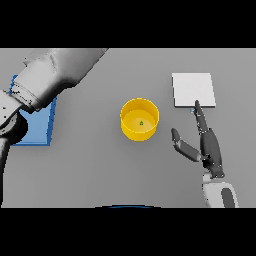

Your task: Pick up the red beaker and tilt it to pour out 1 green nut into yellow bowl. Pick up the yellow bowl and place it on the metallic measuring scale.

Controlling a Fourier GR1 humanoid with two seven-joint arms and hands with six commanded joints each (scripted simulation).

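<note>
One green nut (141,123) lies in the yellow bowl (139,131); pouring is done. The right hand (210,147), fingers straight, holds nothing. The bowl awaits the metallic scale (193,89).

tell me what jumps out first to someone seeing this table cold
The round yellow bowl at the table's centre draws the eye, with a tiny green nut lying inside it. To its right, the dark right hand rests open, fingers pointing toward the flat pale square scale. At far left, a big white and grey arm covers part of a blue tray.
</note>
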